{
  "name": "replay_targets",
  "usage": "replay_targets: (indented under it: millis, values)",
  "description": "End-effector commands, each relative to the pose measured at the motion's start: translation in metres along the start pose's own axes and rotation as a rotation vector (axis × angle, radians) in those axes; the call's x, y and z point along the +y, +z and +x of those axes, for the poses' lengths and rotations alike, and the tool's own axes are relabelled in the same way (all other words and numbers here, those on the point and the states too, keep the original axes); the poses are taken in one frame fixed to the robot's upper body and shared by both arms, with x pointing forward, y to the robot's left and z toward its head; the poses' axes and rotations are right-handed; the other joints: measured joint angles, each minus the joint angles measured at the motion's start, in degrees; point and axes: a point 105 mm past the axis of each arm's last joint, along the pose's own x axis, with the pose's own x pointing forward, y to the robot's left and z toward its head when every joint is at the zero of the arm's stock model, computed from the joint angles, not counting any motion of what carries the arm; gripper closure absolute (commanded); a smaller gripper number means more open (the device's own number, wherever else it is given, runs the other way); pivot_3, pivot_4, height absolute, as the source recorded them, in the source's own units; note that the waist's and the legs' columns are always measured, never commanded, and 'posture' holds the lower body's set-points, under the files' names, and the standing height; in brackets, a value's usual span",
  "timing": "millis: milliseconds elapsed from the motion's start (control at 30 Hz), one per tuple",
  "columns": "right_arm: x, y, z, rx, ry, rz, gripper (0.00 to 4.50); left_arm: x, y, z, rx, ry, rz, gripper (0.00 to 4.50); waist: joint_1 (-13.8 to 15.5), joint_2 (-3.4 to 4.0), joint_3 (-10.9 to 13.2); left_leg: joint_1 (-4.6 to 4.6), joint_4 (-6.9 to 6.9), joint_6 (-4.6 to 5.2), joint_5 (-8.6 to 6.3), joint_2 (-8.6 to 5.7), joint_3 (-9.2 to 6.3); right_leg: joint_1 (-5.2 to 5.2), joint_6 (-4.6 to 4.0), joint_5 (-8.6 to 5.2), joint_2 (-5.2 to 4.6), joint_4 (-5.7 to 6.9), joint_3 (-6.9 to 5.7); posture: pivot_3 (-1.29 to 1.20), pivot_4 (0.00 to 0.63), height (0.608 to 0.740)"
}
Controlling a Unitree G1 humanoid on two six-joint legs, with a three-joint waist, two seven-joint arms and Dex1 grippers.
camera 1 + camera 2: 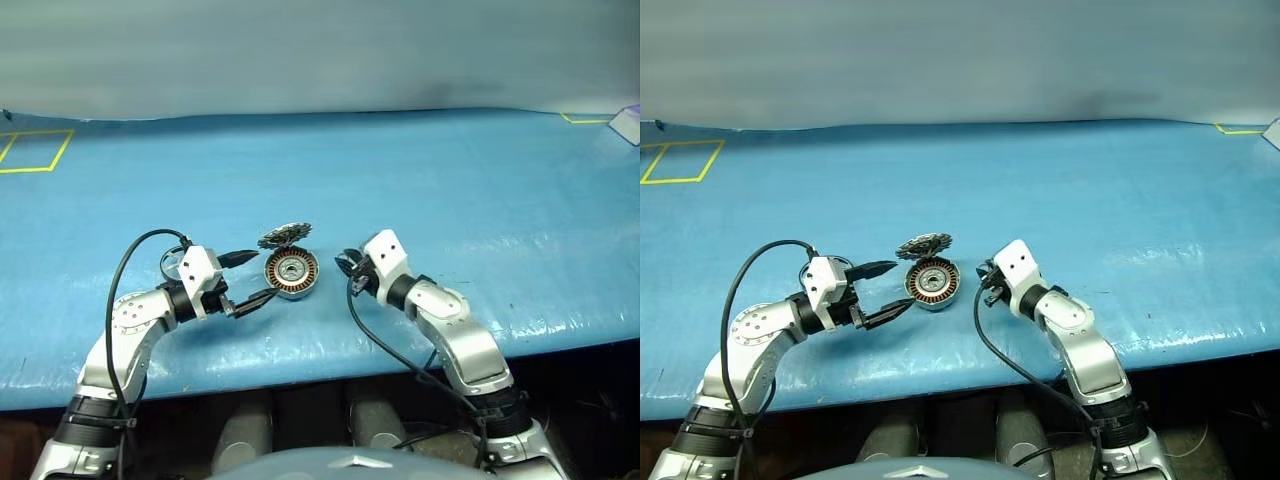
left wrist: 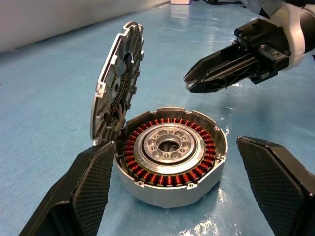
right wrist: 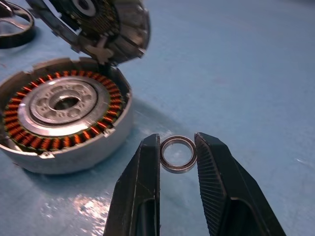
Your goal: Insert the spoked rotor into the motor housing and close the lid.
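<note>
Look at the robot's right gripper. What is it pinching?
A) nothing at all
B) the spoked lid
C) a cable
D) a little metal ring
D: in the right wrist view the right gripper has its two black fingers pressed on either side of a small ring, just in front of the housing.
</note>
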Motion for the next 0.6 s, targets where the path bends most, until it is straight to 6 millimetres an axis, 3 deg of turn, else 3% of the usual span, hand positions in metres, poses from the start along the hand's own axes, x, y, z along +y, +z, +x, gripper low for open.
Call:
replay_targets:
  millis: [33, 600]
  values:
    - [0.017, 0.024, 0.006, -0.069, 0.071, -0.026, 3.79, 0.004, 0.007, -0.004, -0.032, 0.012, 0.026, 0.16, 0.04, 0.0, 0.0, -0.01, 0.0, 0.0, 0.0, 0.0, 0.0, 0.0, 0.0, 0.0, -0.01, -0.02, 0.0, 0.0, 0.15, 0.74]
    - [0.041, 0.023, 0.029, -0.051, 0.179, -0.041, 3.79, -0.004, -0.011, -0.004, -0.023, 0.001, 0.077, 0.16, 0.08, -0.01, 0.0, -0.02, -0.01, -0.02, -0.01, 0.01, -0.01, -0.02, -0.01, 0.0, -0.02, -0.02, -0.03, 0.0, 0.15, 0.74]
